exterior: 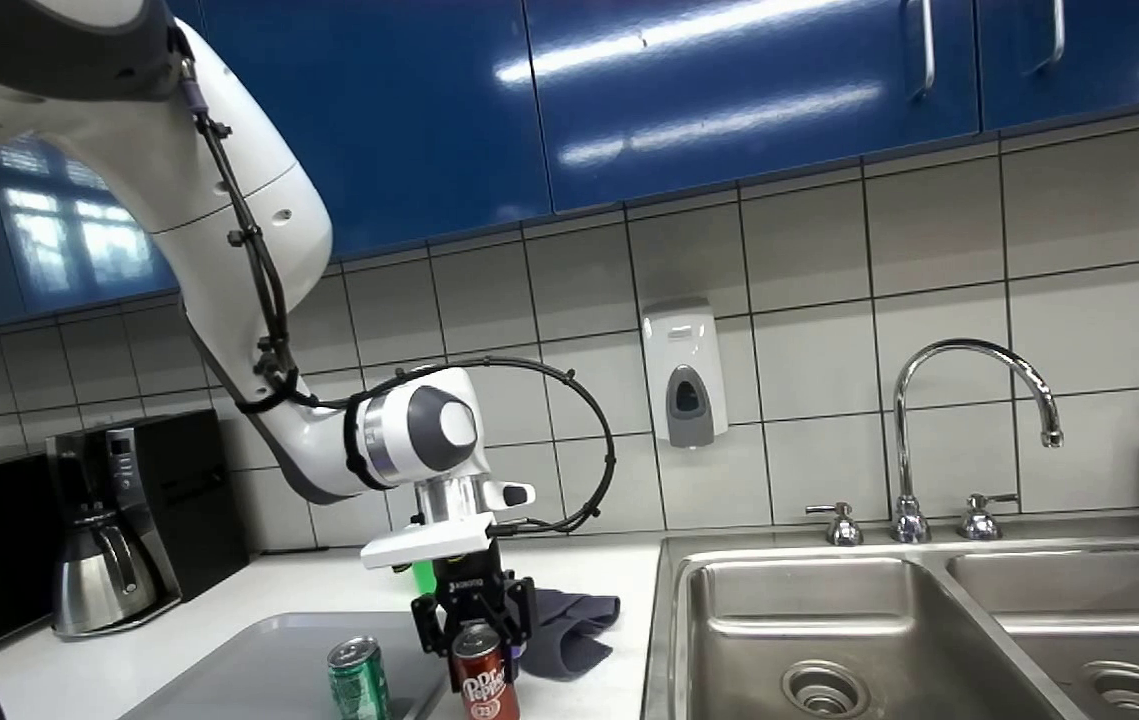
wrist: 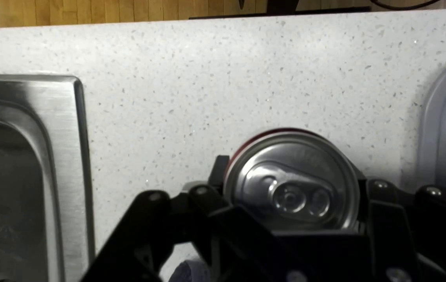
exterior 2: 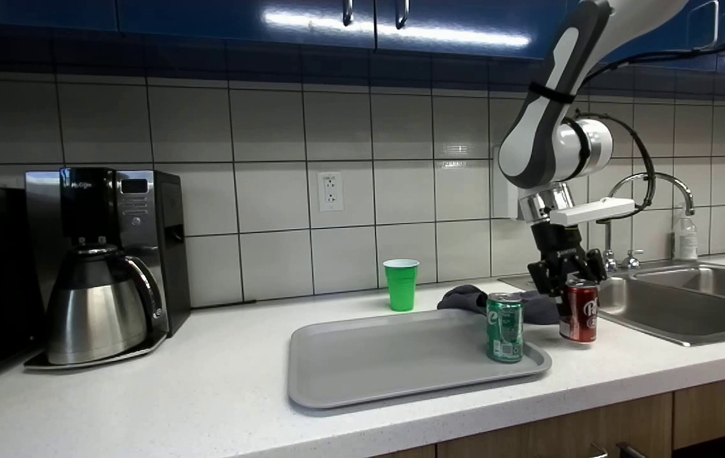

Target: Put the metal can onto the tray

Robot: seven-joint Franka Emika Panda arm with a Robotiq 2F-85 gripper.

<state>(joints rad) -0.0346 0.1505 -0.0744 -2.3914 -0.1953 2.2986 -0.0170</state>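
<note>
Item: red can [exterior 2: 584,313], held in the gripper [exterior: 483,668], silvery top facing up; long axis close to upright, any slight lean hard to judge
Location: over the counter [exterior 2: 209,401], between the tray [exterior 2: 387,356] and the sink [exterior 2: 648,305], just beside the tray's sink-side end and not on it; whether its base touches the counter cannot be told
Gripper: on the only arm [exterior 2: 531,149], pointing down from above; clamped about the red can, a finger against either side in the wrist view
Destination: tray, flat and grey, to the side of the red can away from the sink; rim nearest, broad bare part beyond
In the way: green can [exterior 2: 505,329], upright on the tray at that same sink-side end, roughly in line between the red can and the bare part
Also listed: dark cloth [exterior: 569,640], crumpled on the counter behind the red can in both exterior views
Judgement: grasp apparently made, carrying yet to do; next move seems to want a lift clear of the rim, then sideways travel away from the sink, over or around the green can; likeliest mishap, a knock to the green can
</note>
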